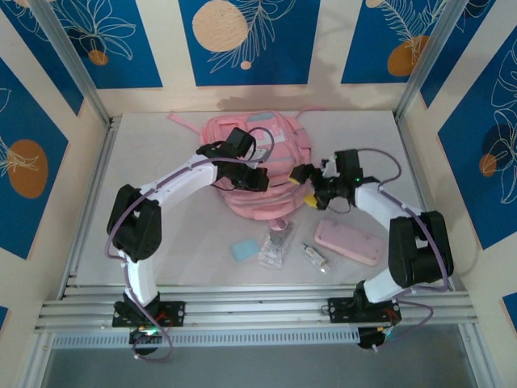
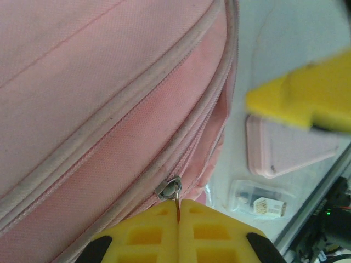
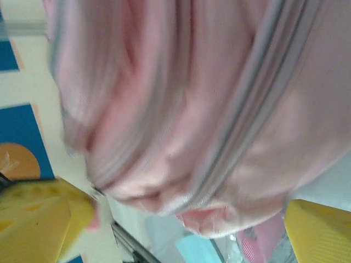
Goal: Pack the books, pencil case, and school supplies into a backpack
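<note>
Cream walls hung with blue panels (image 1: 250,40), printed with white leaves and orange discs, close in this cell. A pale grey table (image 1: 153,162) fills the floor of it inside an aluminium frame.

Toward the back middle of that table lies the pink backpack (image 1: 242,133), slumped, with a strap (image 1: 184,121) trailing off to the far left. Close up from the left wrist, its side shows zip lines running on a slant, and on the lower one sits a small metal zipper pull (image 2: 170,189).

The left claw (image 2: 178,207) is clenched on that pull. Its yellow pads press flat together with the thin tab pinched in the seam between them.

The right claw (image 1: 305,184) sits at the backpack's right-hand edge, facing the left one. It is released, its yellow fingers (image 3: 38,219) standing wide apart at either side of the wrist view with blurred pink fabric bulging in front of them. I cannot tell whether either finger touches the fabric.

In front of the backpack and clear of it, the small things lie in a loose row along the near side of the table. The light blue square pad (image 1: 243,250) is on the left, and the clear plastic bag (image 1: 276,245) with dark bits lies just beside it. Next comes the small whitish tube (image 1: 315,257), and then the pale pink pencil case (image 1: 349,242), flat on the table near the right arm.
</note>
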Controlling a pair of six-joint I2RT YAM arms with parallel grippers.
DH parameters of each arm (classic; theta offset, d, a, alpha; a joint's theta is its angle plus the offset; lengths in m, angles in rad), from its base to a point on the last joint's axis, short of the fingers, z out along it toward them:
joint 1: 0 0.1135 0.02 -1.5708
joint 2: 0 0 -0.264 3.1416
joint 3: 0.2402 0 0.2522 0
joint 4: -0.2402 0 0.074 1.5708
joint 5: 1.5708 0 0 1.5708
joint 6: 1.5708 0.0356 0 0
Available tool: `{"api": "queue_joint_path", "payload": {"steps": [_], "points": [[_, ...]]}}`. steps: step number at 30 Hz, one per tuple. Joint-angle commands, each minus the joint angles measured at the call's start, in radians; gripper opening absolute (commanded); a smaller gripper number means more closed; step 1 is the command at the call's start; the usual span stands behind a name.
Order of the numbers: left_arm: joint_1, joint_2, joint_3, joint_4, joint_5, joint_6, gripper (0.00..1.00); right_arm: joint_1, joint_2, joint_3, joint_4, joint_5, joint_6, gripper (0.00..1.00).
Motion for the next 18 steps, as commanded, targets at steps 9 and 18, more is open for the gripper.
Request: {"api": "queue_joint_path", "payload": {"steps": [9, 18], "points": [[-0.044, -0.064, -0.042, 0.099, 0.112, -0.057, 0.00, 0.117, 0.187, 0.024, 0.395, 0.186, 0.335, 0.89], [0.004, -0.101, -0.059, -0.135, -0.117, 0.115, 0.00, 0.107, 0.201, 0.029, 0.427, 0.202, 0.268, 0.00]]}}
